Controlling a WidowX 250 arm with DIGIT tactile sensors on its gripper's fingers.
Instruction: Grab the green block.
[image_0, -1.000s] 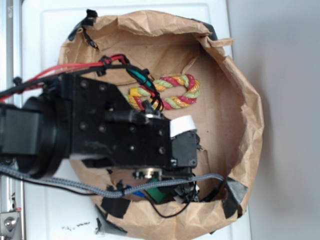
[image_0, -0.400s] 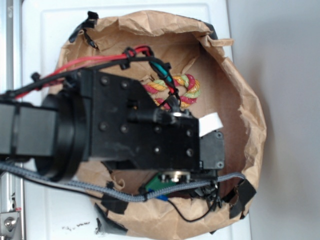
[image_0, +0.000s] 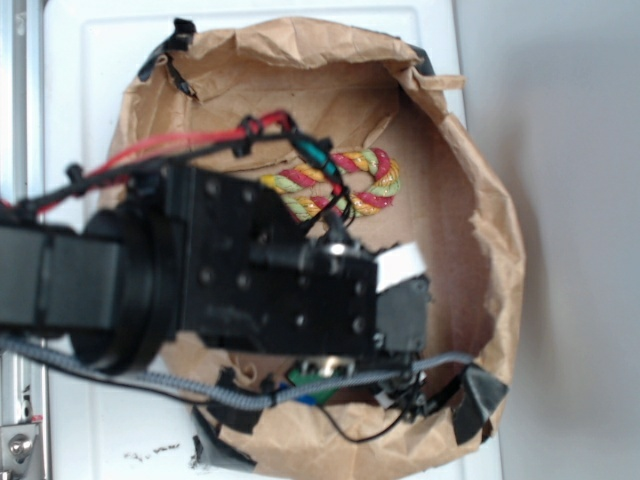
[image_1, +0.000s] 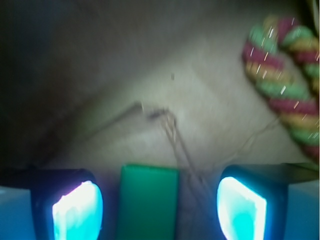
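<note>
Green block (image_1: 148, 200) now sits between the wide open fingers (image_1: 77, 210), after the gripper (image_1: 156, 207) shifted back left, so closing seems next.

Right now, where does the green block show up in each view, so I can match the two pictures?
Exterior: only a sliver of the green block shows at bottom centre, under the black arm inside the paper bag.
Wrist: the green block sits at bottom centre, between the fingers of the open tool.
Shared landmark: the twisted rope, upper right in the wrist view.
</note>
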